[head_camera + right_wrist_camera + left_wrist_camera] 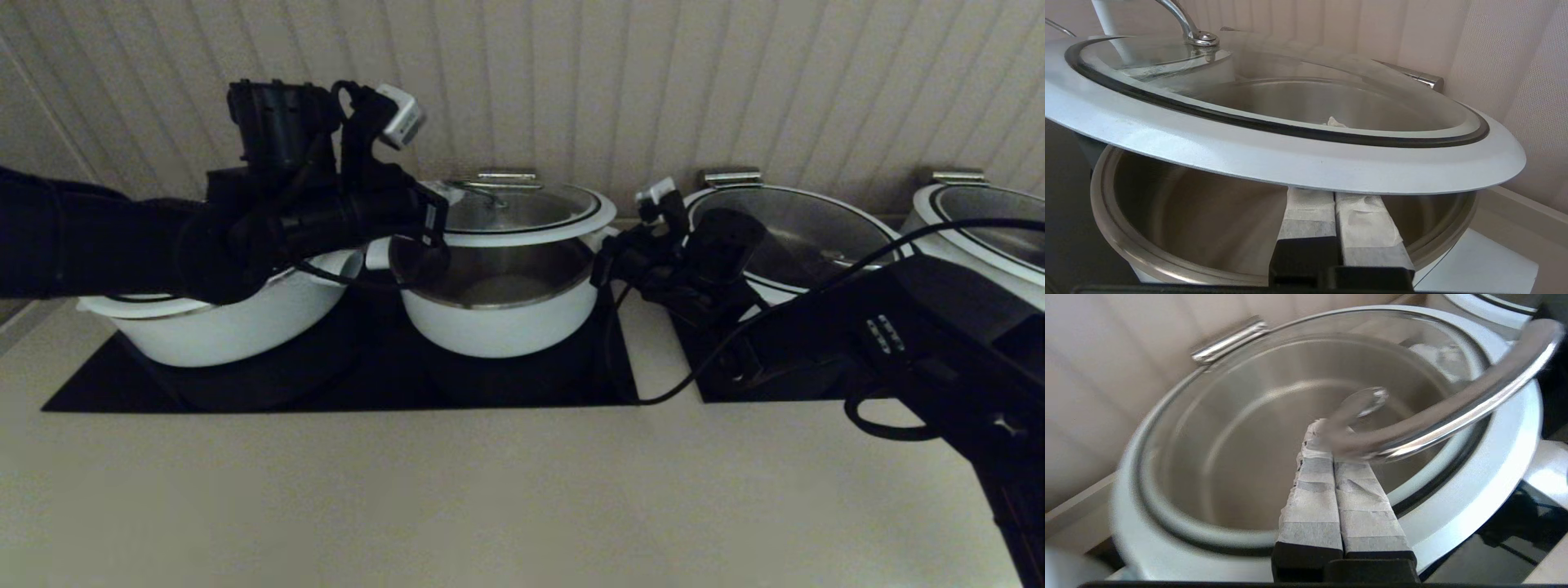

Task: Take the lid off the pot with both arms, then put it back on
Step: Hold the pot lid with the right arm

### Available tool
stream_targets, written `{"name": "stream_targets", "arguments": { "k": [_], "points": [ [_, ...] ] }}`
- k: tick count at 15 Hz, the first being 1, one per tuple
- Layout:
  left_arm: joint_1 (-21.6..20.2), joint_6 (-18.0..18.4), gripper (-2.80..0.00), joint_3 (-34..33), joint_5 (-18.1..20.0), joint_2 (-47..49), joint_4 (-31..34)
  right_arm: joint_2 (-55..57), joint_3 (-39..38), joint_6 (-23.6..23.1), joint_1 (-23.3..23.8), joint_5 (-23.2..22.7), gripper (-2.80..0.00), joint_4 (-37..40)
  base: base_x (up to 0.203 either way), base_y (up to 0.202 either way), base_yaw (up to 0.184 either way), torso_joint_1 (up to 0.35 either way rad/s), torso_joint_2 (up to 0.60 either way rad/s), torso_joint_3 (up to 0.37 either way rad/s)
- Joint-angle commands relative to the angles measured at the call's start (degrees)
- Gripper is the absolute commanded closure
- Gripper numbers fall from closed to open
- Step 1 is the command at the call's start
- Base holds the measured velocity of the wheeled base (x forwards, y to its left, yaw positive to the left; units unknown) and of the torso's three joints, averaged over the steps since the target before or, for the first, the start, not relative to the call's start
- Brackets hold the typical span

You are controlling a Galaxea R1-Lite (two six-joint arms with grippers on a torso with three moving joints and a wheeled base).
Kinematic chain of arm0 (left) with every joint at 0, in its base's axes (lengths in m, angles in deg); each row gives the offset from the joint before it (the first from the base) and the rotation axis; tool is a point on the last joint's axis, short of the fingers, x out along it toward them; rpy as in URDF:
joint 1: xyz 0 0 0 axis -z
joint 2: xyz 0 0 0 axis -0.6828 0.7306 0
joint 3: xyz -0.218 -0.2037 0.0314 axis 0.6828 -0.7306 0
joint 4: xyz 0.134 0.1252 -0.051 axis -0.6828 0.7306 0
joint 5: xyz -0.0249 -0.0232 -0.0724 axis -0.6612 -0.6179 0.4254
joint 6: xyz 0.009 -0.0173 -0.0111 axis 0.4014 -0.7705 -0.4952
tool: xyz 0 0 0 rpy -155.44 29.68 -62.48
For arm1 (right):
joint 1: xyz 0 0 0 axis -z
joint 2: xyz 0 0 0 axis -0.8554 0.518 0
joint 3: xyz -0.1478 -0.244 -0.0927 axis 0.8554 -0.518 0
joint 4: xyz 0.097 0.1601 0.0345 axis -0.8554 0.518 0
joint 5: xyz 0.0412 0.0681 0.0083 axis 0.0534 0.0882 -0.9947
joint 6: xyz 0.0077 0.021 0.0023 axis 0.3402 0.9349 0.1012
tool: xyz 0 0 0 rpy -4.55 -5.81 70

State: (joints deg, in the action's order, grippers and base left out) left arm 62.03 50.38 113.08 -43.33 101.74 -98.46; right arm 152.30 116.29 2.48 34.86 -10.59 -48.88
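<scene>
White-rimmed glass lid [522, 214] with black ring, steel-lined white pot [500, 306], seemingly black hob [343, 371]

My head view is dim and warm-toned, and my two arms show only as black shapes without detail. Both wrist views are far brighter, evenly lit. In the left wrist view the lid [1457, 473] smears with blur, and glare streaks its steel handle [1453, 416]. The right wrist view is sharper.

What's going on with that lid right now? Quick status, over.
Left gripper shut, tips under the handle. Right gripper shut beneath the rim. Lid held above pot. Right fingers in between.
</scene>
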Motion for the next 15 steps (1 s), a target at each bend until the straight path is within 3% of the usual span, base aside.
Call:
{"name": "stream_targets", "arguments": {
  "k": [1,11,15],
  "points": [
    [-1.81,0.10,0.00,-0.90,0.04,-1.89,0.15,-0.26,-0.02,-0.04,-0.05,-0.15,0.00,-0.48,0.000,0.000,0.000,0.000,0.00,0.000],
    [-4.78,0.08,0.00,-11.55,0.13,-12.42,2.23,0.09,0.07,-0.13,0.04,-0.06,0.00,-0.48,0.000,0.000,0.000,0.000,0.00,0.000],
    [-4.68,0.05,0.00,-21.72,0.13,-18.67,1.74,0.09,0.07,-0.13,0.04,-0.06,0.00,-0.57,0.000,0.000,0.000,0.000,0.00,0.000]
  ]
}}
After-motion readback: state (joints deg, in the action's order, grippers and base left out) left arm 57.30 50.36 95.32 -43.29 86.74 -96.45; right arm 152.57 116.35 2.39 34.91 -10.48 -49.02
